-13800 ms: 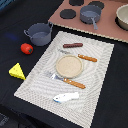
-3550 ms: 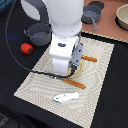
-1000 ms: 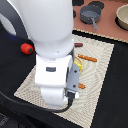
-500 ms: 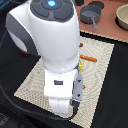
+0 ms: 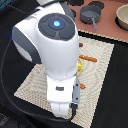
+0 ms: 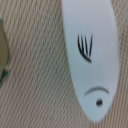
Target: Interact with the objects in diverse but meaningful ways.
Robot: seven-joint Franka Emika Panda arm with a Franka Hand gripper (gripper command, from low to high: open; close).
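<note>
Gripper hidden by arm (image 5: 55, 55) in exterior view, jaws open; wrist cam sits right over fish (image 6: 92, 55) on mat (image 6: 35, 75), likely lining up grasp.

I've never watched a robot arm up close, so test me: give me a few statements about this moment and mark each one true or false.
1. The arm hides much of the mat in the exterior view. True.
2. The wrist view shows a red fish. False: the fish is white with dark markings.
3. The fish lies on a ribbed woven mat. True.
4. The gripper's fingers are plainly clamped on the fish. False: the jaws are open.
5. A dark pot sits on the mat. False: it stands beyond the mat's far edge, on a reddish surface.
</note>
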